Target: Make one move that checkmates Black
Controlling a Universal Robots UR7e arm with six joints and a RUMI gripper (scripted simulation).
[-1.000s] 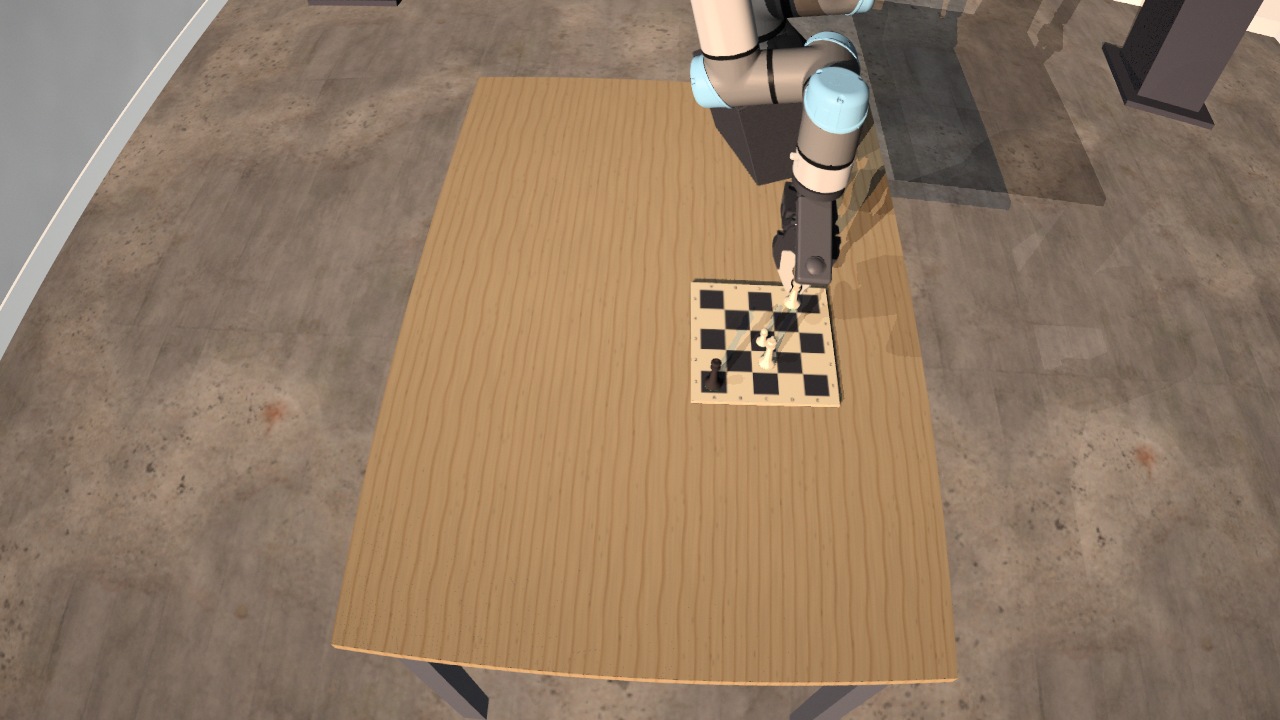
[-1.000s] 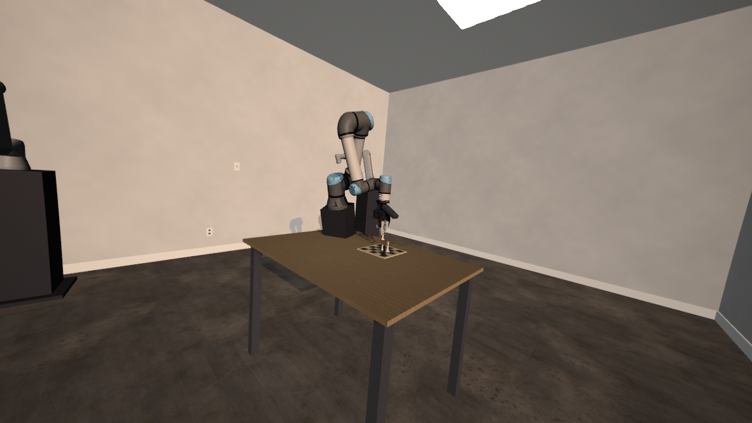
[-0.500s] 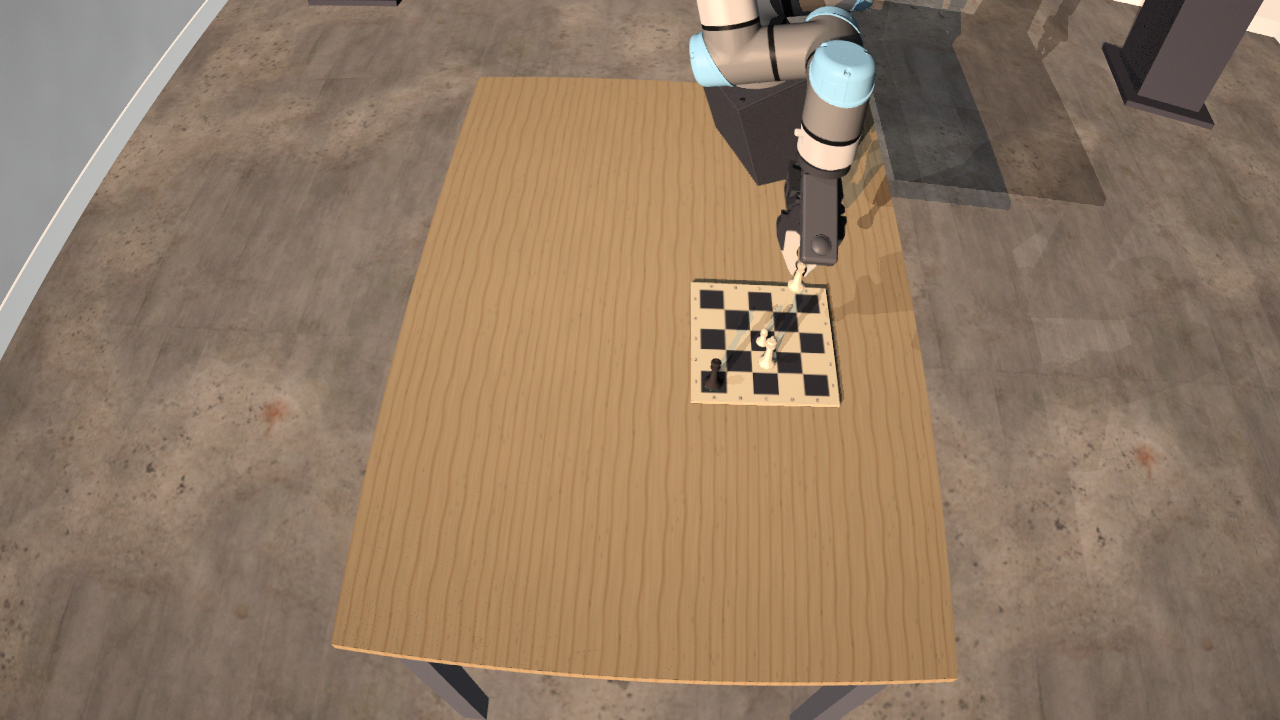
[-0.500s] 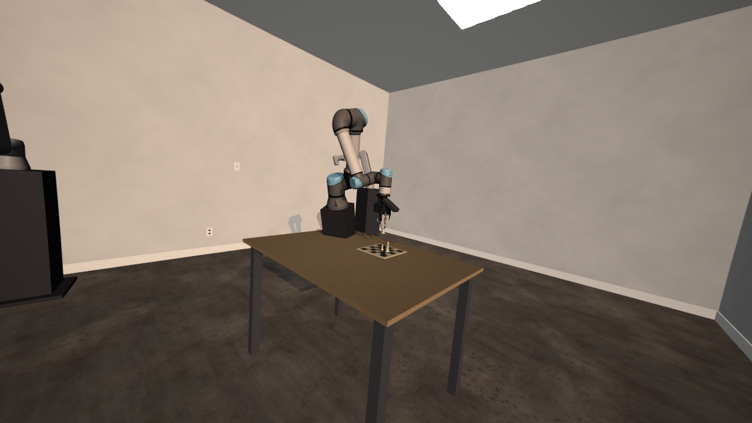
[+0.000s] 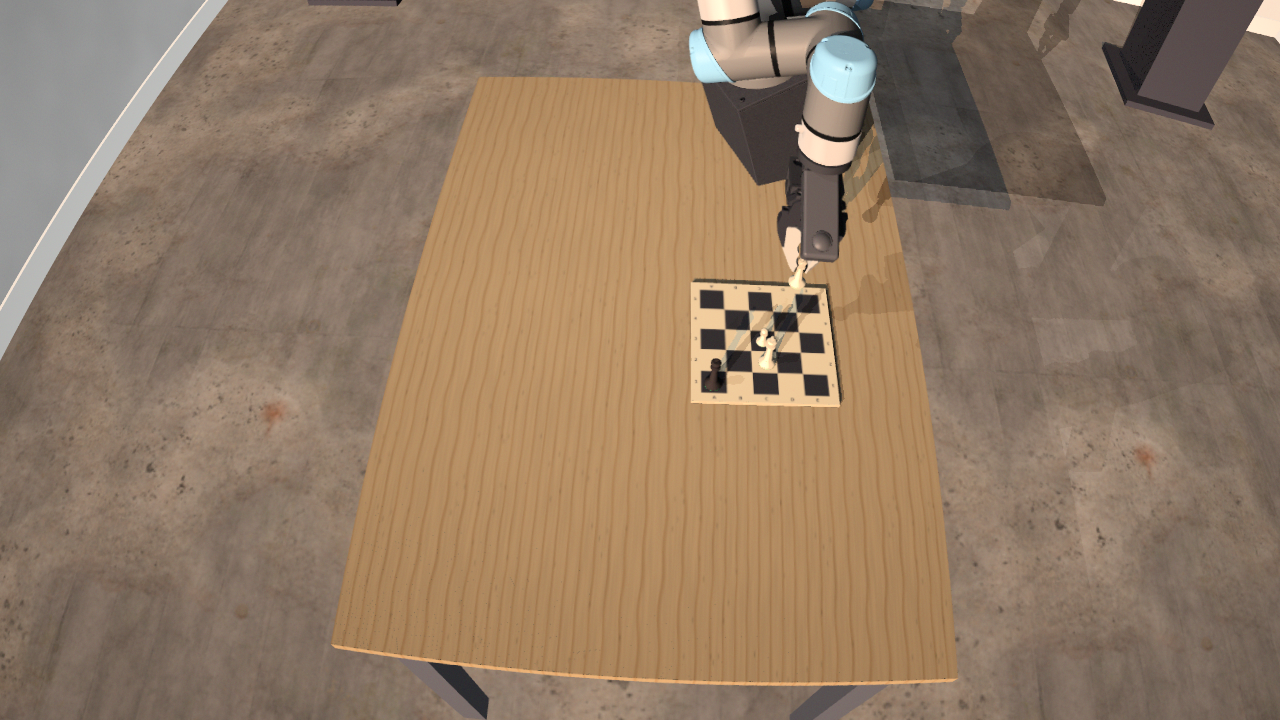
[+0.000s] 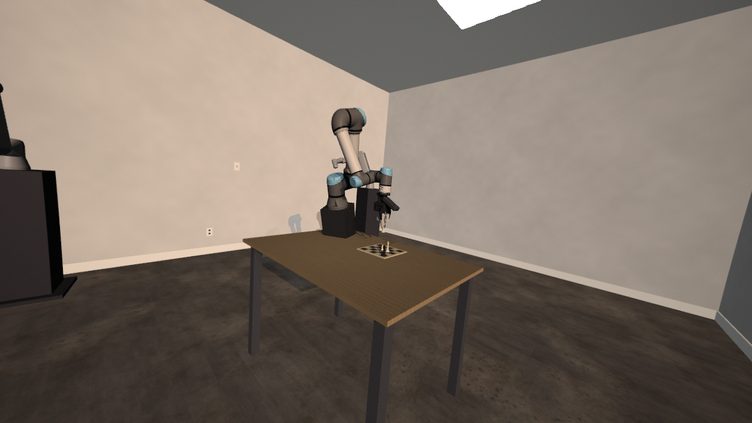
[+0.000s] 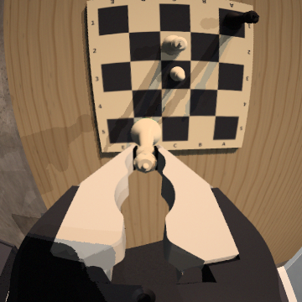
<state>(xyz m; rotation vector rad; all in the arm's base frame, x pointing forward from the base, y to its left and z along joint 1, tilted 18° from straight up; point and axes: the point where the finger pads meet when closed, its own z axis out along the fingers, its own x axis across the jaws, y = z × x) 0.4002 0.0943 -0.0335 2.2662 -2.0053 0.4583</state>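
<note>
A long wooden table (image 5: 581,402) stands in a plain room, and the robot arm (image 5: 827,107) reaches over its far right part from a dark pedestal (image 5: 760,134) at the table's back edge. Just ahead of the pincer, on the table, lies a small five-by-five chessboard (image 7: 96,63) with letters and numbers along its rim. The pincer (image 7: 145,153) is clenched on a white piece (image 7: 144,133) — its two pale fingers pinch the piece's head, and the rounded base hangs below, lifted off the board and over the rank 5 edge nearest the pincer, about the D file. Farther out from the pincer, in the C file, a small white pawn (image 7: 178,74) stands on rank 3, and beyond it a taller white piece with a cross on top (image 7: 174,44) stands on rank 2. In the far corner from the pincer — square A1 — stands a black piece (image 7: 241,18), upright.
</note>
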